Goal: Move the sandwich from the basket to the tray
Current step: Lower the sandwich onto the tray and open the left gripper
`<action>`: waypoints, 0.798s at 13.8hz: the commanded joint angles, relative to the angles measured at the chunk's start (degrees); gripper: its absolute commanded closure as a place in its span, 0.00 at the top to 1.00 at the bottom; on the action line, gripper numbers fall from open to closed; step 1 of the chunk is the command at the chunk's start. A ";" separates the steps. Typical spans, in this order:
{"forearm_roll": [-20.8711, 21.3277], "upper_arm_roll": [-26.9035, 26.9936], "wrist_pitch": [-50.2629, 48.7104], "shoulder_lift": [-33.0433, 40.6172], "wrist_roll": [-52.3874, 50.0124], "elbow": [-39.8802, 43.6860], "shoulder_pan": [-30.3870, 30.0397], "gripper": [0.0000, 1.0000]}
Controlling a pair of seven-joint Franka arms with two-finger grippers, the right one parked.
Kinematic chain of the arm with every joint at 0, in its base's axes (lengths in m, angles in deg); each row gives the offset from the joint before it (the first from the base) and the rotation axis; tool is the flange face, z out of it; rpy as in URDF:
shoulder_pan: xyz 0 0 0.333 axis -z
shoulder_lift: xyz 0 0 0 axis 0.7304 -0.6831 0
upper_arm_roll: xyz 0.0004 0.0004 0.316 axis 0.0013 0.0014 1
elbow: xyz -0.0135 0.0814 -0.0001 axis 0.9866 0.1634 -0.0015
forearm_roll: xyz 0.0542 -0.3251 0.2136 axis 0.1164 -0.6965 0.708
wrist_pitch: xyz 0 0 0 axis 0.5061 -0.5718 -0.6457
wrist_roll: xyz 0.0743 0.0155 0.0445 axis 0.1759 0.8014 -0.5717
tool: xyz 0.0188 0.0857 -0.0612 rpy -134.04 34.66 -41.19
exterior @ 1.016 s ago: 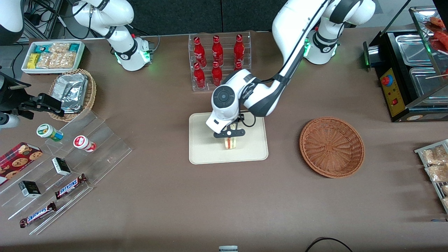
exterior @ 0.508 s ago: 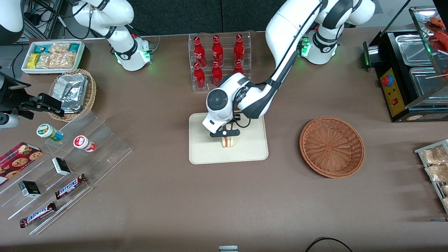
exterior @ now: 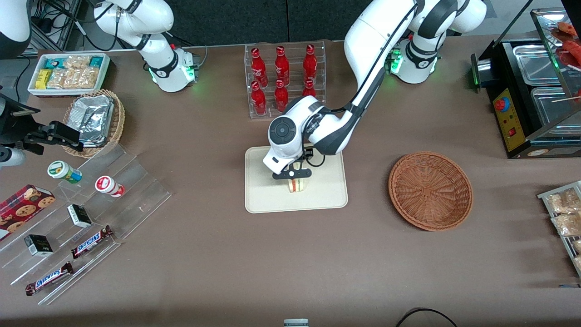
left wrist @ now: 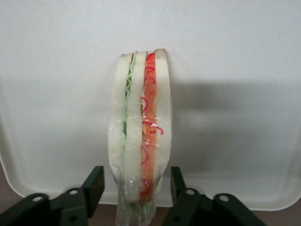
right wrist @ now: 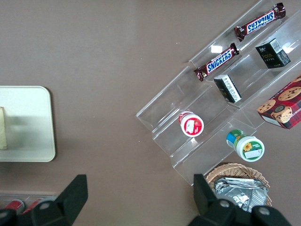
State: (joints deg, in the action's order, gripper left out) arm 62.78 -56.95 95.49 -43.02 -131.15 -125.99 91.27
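End effector [left wrist: 134, 188] over tray [exterior: 263, 200], fingers [left wrist: 94, 183] spread, flanking sandwich [left wrist: 140, 136]; bottle rack [exterior: 285, 79] just beside tray.

Sandwich [left wrist: 140, 136] stands on tray [exterior: 268, 200]; basket [exterior: 430, 190] empty.

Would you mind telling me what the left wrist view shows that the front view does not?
Only the left wrist view shows gaps between the black gripper's fingers and the triangular white-bread sandwich, so it is open.

Only the front view shows the round reddish-brown wicker basket empty, toward the working arm's end, and the red bottles.

Both show the sandwich standing on the cream rectangular plastic tray, with the gripper over it.
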 commanded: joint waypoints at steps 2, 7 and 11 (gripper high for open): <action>-0.22 0.86 -0.84 1.37 -0.83 1.46 0.21 1.00; -0.40 1.21 -4.09 6.55 -0.84 1.37 -3.12 1.00; 0.31 1.56 -7.69 9.37 -0.14 1.28 -8.82 1.00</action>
State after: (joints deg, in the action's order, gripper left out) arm 62.83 -55.35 89.63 -35.29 -131.41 -123.98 85.21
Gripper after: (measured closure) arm 0.000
